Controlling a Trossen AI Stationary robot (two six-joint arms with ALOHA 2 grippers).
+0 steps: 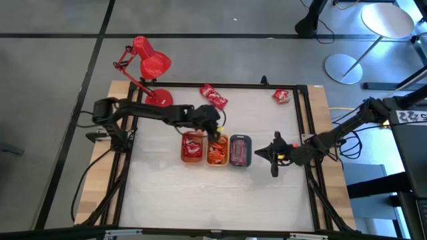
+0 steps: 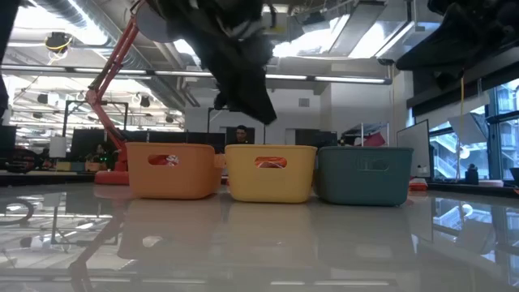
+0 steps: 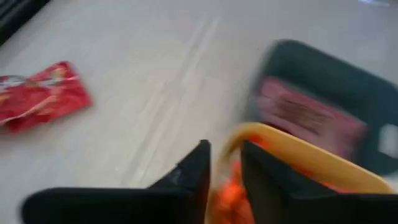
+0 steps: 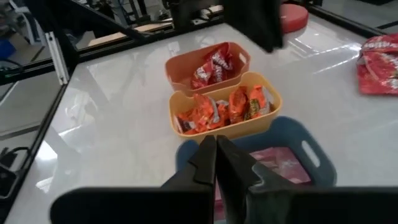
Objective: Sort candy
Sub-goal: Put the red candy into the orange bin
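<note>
A pale glossy counter [image 1: 200,193] fills mid-frame in the high view. At its centre three oblong plastic trays sit side by side: orange [image 1: 191,148], yellow [image 1: 217,150], grey-blue [image 1: 241,151], each holding crinkly wrapped candy [image 4: 221,106]. More red candy packets [image 1: 214,96] lie at upper centre. The left end effector [image 1: 215,130], fingers slightly apart and blurred, is seen above the yellow tray; the right end effector [image 1: 273,155], fingers together, is seen right of the trays.

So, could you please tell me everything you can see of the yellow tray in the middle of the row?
The yellow tray is a small oblong bin that looks like plastic, with rounded corners and a cut-out handle slot in its end wall. It stands upright on the white table, the middle of three in a row, between the orange tray and the grey tray, close against both. It holds several crinkly orange-red candies. The left gripper hangs over its rim, fingers slightly apart.
</note>
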